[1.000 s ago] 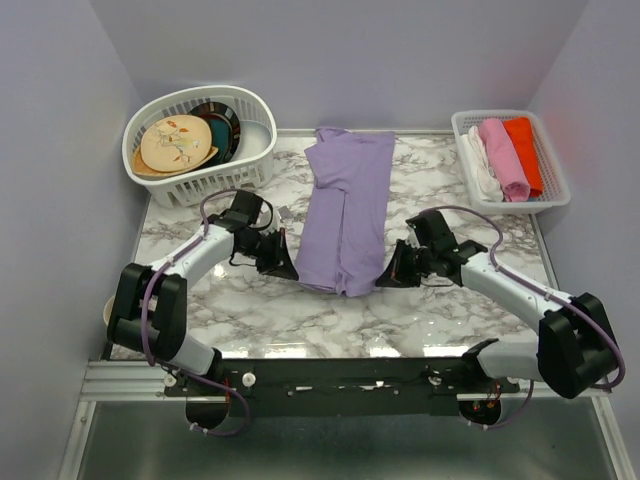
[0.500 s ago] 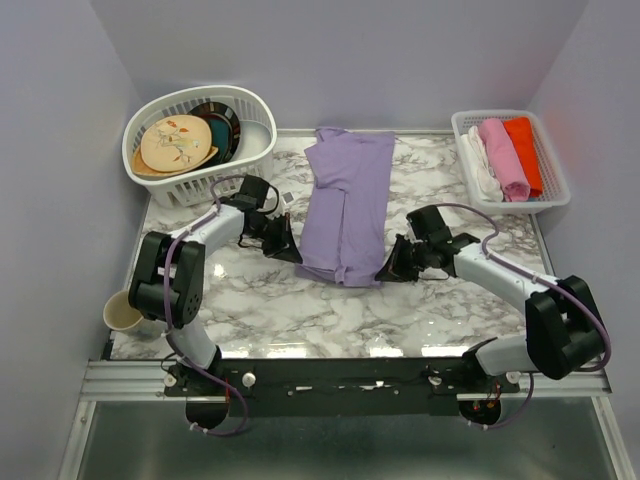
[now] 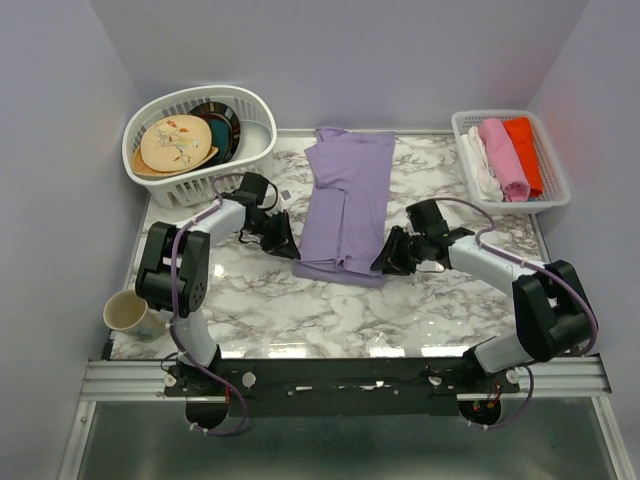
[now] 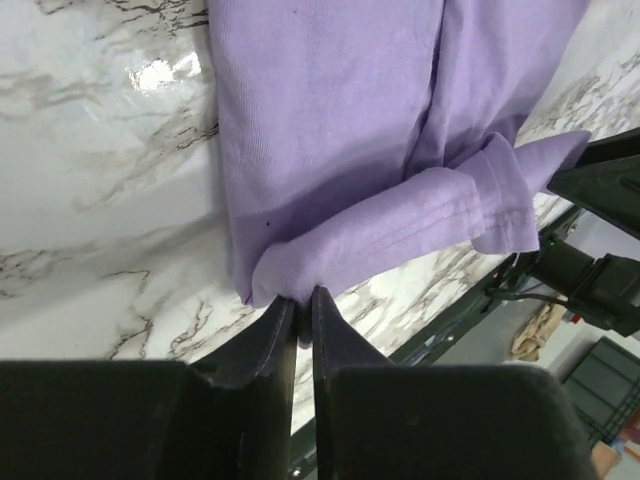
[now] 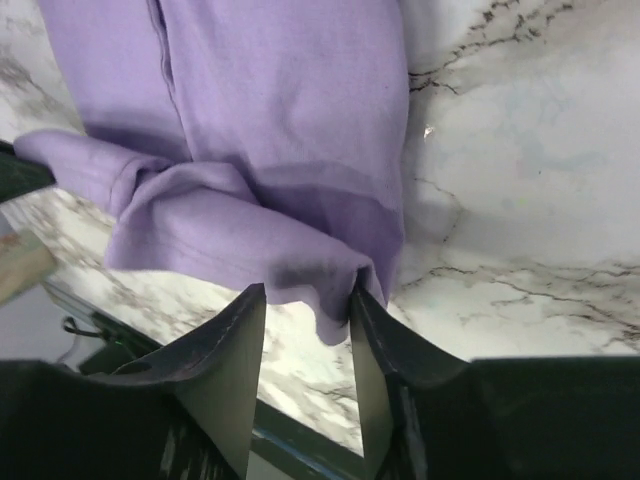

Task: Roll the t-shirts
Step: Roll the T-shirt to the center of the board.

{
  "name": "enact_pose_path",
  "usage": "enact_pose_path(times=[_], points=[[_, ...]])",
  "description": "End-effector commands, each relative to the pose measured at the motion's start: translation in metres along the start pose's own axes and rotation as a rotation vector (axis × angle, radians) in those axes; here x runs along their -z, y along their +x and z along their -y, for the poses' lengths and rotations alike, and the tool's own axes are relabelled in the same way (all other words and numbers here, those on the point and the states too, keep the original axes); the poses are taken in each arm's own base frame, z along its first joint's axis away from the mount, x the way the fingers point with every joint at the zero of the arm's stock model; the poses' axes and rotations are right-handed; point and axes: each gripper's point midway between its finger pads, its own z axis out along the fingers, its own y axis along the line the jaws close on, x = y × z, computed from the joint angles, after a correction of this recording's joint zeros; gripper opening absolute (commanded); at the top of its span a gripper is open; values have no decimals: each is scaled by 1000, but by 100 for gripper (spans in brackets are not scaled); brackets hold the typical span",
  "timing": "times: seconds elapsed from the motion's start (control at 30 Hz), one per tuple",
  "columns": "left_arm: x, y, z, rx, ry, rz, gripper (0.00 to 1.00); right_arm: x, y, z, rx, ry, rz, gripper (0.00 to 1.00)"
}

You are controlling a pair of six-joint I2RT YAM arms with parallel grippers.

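Fingers of left gripper and right gripper sat at near hem corners of lavender t-shirt, flat on marble table, likely for even roll. Left wrist: fingers pinched turned-over hem. Right wrist: fingers loosely around thick fold.

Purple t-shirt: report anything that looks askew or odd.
The t-shirt has its near hem turned over unevenly: pinched flat at the left end effector, bunched with a loose flap by the right end effector. Nothing else stands out.
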Motion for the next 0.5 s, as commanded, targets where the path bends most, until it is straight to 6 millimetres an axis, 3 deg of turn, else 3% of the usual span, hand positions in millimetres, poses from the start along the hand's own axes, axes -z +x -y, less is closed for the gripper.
enact_pose_path(times=[0.0, 0.07, 0.13, 0.27, 0.47], points=[[21, -15, 5, -30, -8, 61, 37, 15, -19, -17, 110, -50, 68, 51], [35, -12, 3, -47, -25, 87, 43, 27, -16, -12, 180, -33, 77, 55], [38, -4, -3, -41, -41, 88, 48, 31, -3, 6, 197, 26, 43, 57], [28, 24, -19, 18, -34, 90, 57, 31, 23, 30, 250, 47, -24, 59], [11, 30, -24, 64, 7, 61, 62, 10, 20, 21, 270, -46, -17, 60]])
